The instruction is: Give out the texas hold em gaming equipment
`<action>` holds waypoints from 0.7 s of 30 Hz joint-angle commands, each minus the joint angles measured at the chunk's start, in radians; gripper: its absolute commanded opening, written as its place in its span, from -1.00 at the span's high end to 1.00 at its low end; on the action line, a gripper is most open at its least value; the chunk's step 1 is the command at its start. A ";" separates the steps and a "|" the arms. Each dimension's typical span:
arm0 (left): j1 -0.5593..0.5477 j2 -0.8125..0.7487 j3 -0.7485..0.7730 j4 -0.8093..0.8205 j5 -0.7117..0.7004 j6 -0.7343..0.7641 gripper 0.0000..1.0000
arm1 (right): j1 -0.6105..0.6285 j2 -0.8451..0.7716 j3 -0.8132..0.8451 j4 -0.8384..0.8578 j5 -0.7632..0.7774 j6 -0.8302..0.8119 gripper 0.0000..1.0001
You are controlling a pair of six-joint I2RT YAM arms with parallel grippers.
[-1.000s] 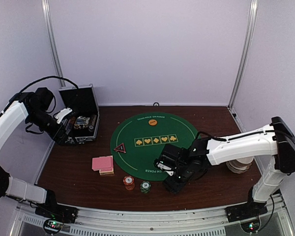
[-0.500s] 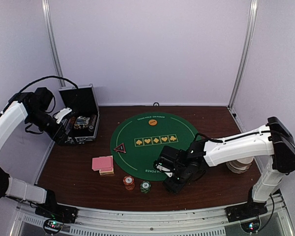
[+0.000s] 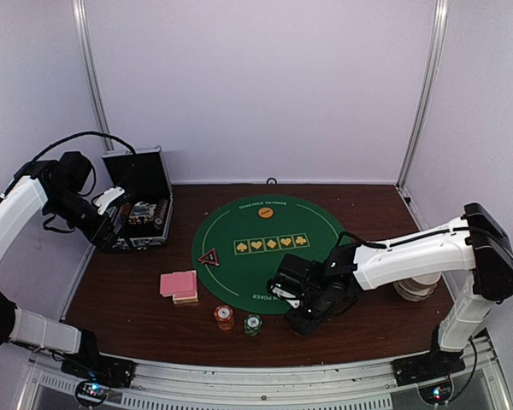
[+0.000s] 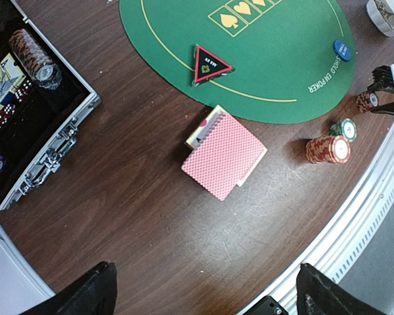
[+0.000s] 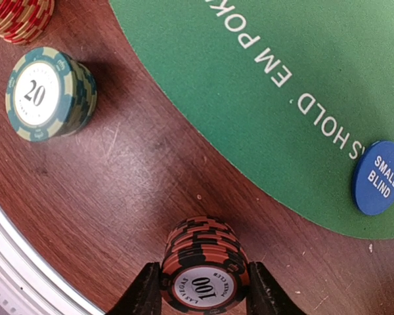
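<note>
Right fingers (image 5: 148, 295) press against both sides of an orange-and-black chip stack (image 5: 201, 256) marked 100, part-open around it. The stack stands on the table (image 4: 151, 216) just off the near edge of the round green mat (image 4: 262, 59). Left fingers (image 4: 85, 295) are spread wide and hold nothing, raised beside the open silver-edged case (image 4: 46, 138) at the table's left side, which has more chips in it. Pink-red-backed cards (image 4: 223, 154) lie in a loose pile on the bare wood, near the mat. A red chip stack (image 4: 328, 149) and a green one (image 4: 343, 129) stand just beside each other. On the mat lie the black-red triangle (image 4: 210, 64), the blue disc (image 5: 377, 177) — lettered SMALL BLIND — and, at the far side, the orange disc (image 3: 266, 212).
</note>
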 commanded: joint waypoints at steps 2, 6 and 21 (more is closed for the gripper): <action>-0.004 -0.015 0.027 -0.010 0.007 0.010 -0.95 | -0.009 -0.003 -0.005 -0.006 0.019 -0.007 0.36; -0.004 -0.017 0.035 -0.013 0.005 0.010 -0.95 | -0.017 -0.024 0.017 -0.031 0.025 -0.014 0.71; -0.005 -0.022 0.047 -0.020 0.002 0.010 -0.95 | -0.204 0.000 0.331 -0.119 0.124 -0.071 0.97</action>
